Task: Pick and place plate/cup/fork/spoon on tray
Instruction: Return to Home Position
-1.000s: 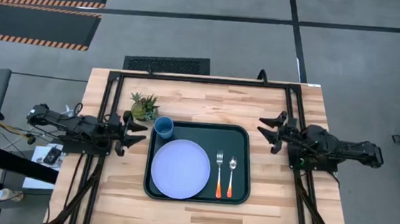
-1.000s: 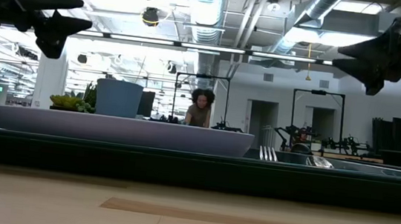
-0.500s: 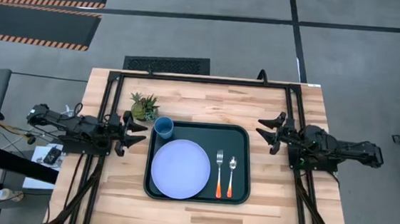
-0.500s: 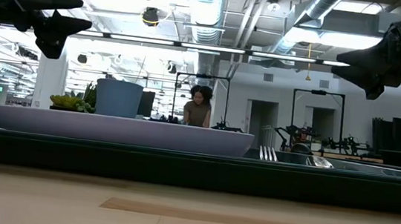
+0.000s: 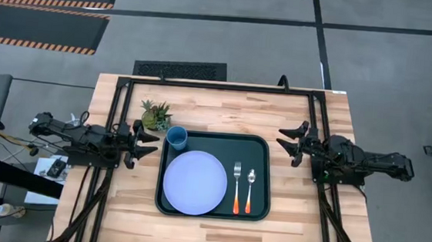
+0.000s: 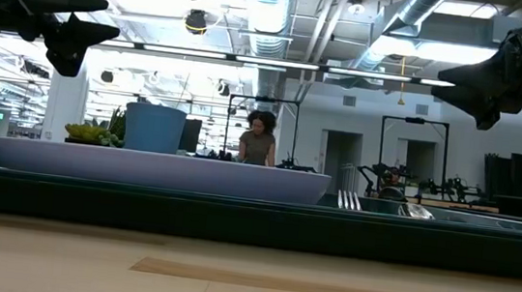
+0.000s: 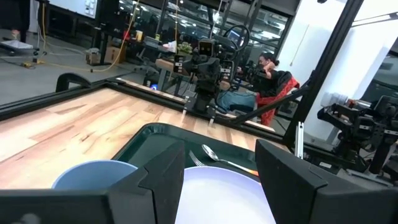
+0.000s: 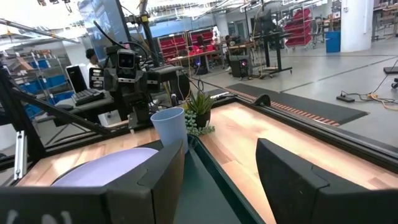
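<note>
Landmark: large dark green rectangular tray (image 5: 264,148), rounded corners, raised rim, mid-table.

On tray: large round flat lavender-blue plate (image 5: 195,182), toward left-hand half. Small round blue handleless cup (image 5: 177,138) at tray's far left corner, just beside plate rim, upright. Slim fork (image 5: 236,187), silver tines, orange handle, just right of plate. Slim spoon (image 5: 249,189), silver oval bowl, orange handle, beside fork on side away from plate, parallel, apart. All four inside tray rim.

Off tray: small green spiky potted plant (image 5: 155,115), on wood just beyond far left corner. Not a task item.

Left gripper (image 5: 146,142) just off tray's left edge, level w/ cup, raised above table. Fingers apart, medium gap, nothing between. Right gripper (image 5: 291,141) just off tray's right edge, raised too. Fingers spread wide, empty.

Low view: both grippers well above tray, no contact w/ anything. Person at a bench in room far behind tray.

Judgement: placing looks complete, every item on tray. Step in hand reads as pull-back / rest. Next move probably nothing beyond parking both arms clear; if cont'd, only check that cup sits stable near rim.
</note>
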